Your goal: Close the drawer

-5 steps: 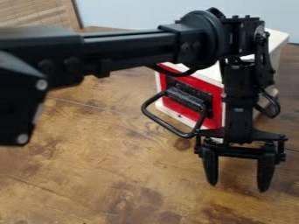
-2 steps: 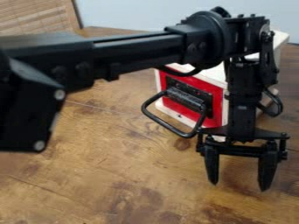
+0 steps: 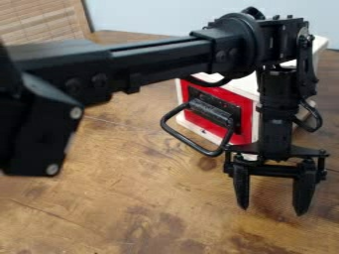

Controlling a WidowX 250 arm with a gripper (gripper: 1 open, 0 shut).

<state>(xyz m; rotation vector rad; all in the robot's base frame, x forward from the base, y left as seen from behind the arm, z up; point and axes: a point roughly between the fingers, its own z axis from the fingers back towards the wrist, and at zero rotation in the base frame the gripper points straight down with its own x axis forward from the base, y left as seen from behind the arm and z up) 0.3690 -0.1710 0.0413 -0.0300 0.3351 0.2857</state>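
The drawer (image 3: 201,111) shows its red front with a black plate and a big black loop handle (image 3: 199,132) that juts toward the lower left. It sits in a cream-white box (image 3: 302,74), mostly hidden behind the arm, so I cannot tell how far it is pulled out. My gripper (image 3: 275,192) hangs open to the right of and below the handle, fingers (image 3: 240,187) pointing down at the wooden table (image 3: 106,189). Nothing is between the fingers, which stand clear of the handle.
The black arm (image 3: 119,64) stretches across the top of the view from the left and covers much of the box. A woven panel (image 3: 47,15) is at the far upper left.
The arm's near part has swung slightly and looms larger at left; the gripper has shifted a little right and stays open. The drawer has not moved.
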